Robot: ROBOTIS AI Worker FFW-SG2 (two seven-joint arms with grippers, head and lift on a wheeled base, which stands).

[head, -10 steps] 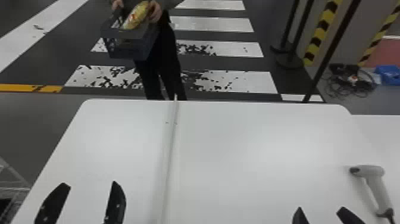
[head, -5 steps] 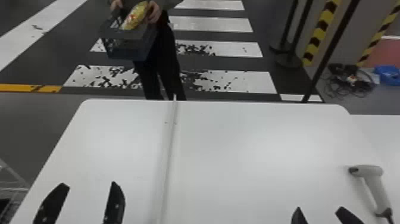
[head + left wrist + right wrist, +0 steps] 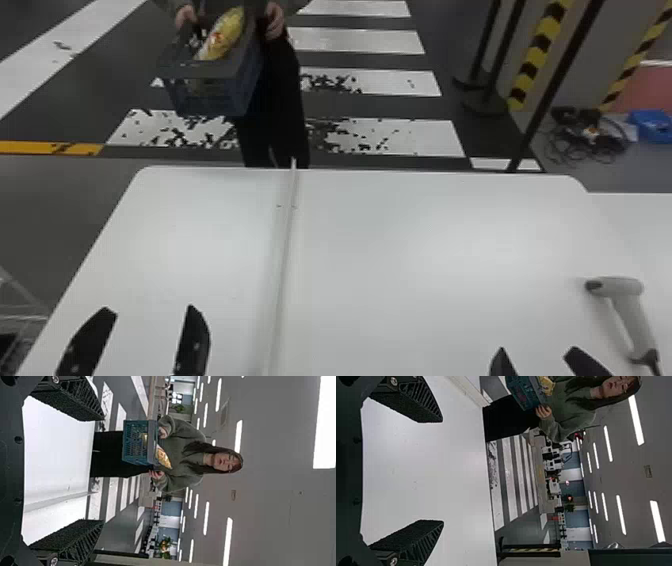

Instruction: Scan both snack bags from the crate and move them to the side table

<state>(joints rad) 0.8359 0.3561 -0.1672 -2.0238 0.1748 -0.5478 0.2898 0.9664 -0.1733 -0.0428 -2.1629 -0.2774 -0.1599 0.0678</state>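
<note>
The left end effector [image 3: 150, 311] is released, fingers apart, above the near part of the desk [image 3: 425, 225]; the right end effector [image 3: 537, 351] is likewise released, near the scanner [image 3: 620, 287] lying on the desk. Past the far edge, a person's hands [image 3: 275, 21] hold the crate [image 3: 200, 70], with a yellow snack bag [image 3: 222, 36] sticking up from it.

On my feed I saw worn white stripes [image 3: 357, 41] across a dark floor [image 3: 390, 106] and, overhead, bright strip lights [image 3: 238, 435] set along a grey ceiling [image 3: 273, 514].
</note>
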